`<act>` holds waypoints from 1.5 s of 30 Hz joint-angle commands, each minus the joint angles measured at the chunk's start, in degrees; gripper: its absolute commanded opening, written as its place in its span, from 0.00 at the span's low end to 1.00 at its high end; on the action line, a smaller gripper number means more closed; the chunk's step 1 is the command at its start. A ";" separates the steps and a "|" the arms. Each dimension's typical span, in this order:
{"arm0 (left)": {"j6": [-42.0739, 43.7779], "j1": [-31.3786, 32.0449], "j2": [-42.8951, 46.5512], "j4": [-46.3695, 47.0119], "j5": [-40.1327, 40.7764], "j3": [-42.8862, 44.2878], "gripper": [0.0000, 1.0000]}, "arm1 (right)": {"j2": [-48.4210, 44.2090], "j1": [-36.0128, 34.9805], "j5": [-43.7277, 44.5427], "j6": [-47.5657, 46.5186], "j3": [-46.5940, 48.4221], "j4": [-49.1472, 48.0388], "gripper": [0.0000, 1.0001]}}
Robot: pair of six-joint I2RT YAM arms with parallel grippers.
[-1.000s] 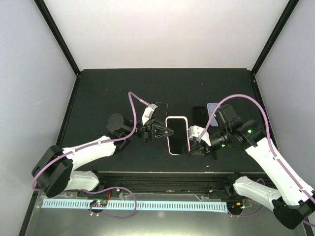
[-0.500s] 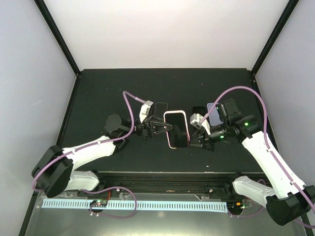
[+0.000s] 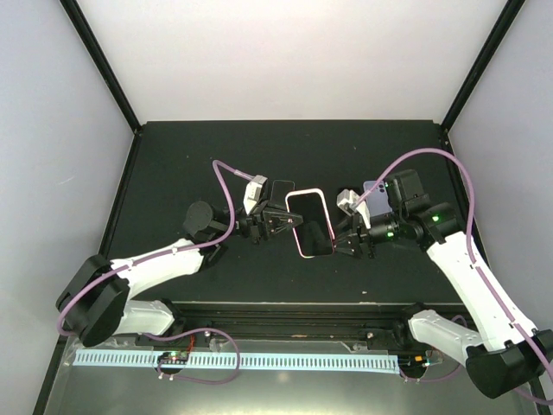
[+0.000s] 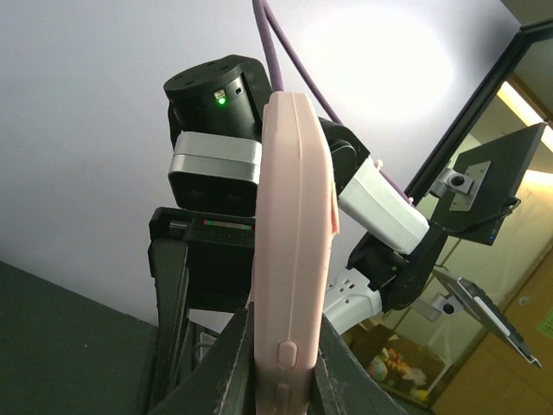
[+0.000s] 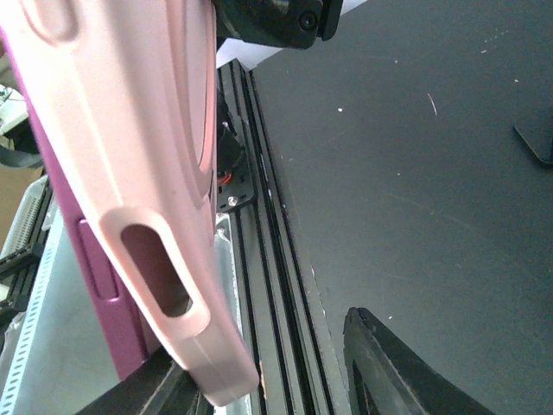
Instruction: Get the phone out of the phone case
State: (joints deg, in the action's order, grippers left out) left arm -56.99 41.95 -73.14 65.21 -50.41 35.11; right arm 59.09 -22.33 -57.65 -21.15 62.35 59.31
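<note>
A phone in a pink case is held up off the black table, between the two arms. My left gripper is shut on the case's left long edge; in the left wrist view the pink case stands edge-on between both fingers, its side buttons just above my gripper. My right gripper is at the case's right edge, jaws apart. In the right wrist view the pink case rests by the left finger, the purple phone shows beside it, and the gripper is open.
Other flat items lie on the table behind: a dark one, a black one and a pale blue one. The black rail runs along the near edge. White walls enclose the table.
The cased phone has shifted toward the back, tilting. Both grippers moved with it; the right arm swung up and back.
</note>
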 commanded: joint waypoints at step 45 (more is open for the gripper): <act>27.73 11.54 17.45 -64.74 62.12 7.01 0.70 | 2.06 1.85 15.19 47.79 -21.85 -53.74 0.01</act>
State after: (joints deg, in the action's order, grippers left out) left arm -35.46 48.47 -54.30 6.33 0.08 43.09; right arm 62.46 -20.34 -52.90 21.10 38.85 7.73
